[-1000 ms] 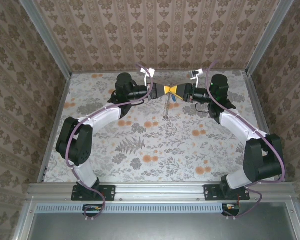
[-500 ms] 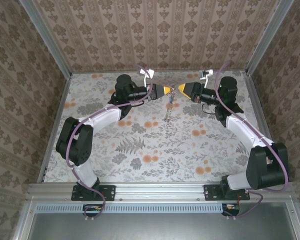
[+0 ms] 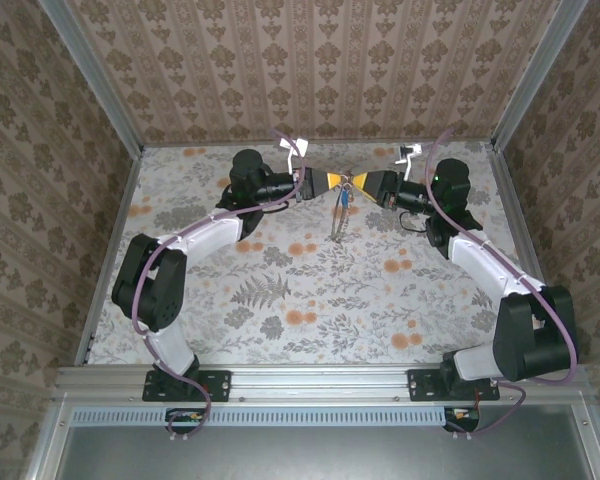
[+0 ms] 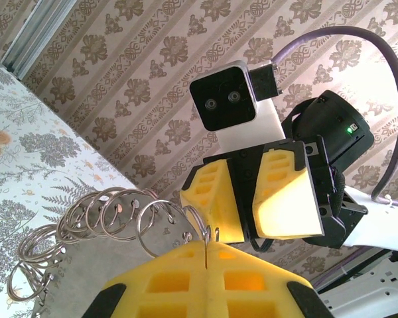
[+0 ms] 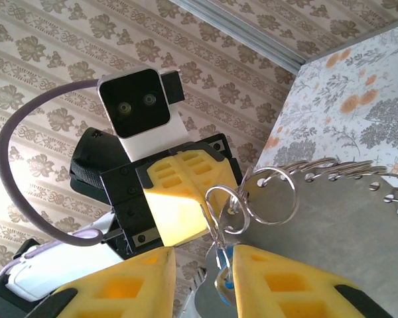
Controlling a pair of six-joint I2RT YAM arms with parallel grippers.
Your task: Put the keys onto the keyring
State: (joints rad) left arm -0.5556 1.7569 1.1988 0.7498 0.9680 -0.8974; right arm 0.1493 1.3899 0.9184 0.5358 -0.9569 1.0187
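Left gripper (image 3: pixel 331 181) clenched on the keyring (image 3: pixel 337 220) at 12 o'clock of the table (image 3: pixel 280 290), strap hanging toward 6; right gripper (image 3: pixel 366 183) straddles the blue key (image 5: pixel 224 286) from 3 o'clock, grip not discernible; advise holding the ring rigid and feeding the key slowly along the coil.

key (image 3: pixel 348 196) just beneath keyring (image 3: pixel 337 218), above table (image 3: pixel 280 290)

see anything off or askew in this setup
Nothing spilled or damaged. Only oddity: the shut left gripper pinches one ring of the keyring in mid-air, so its chain dangles loose below, with the blue key hanging near the right gripper.
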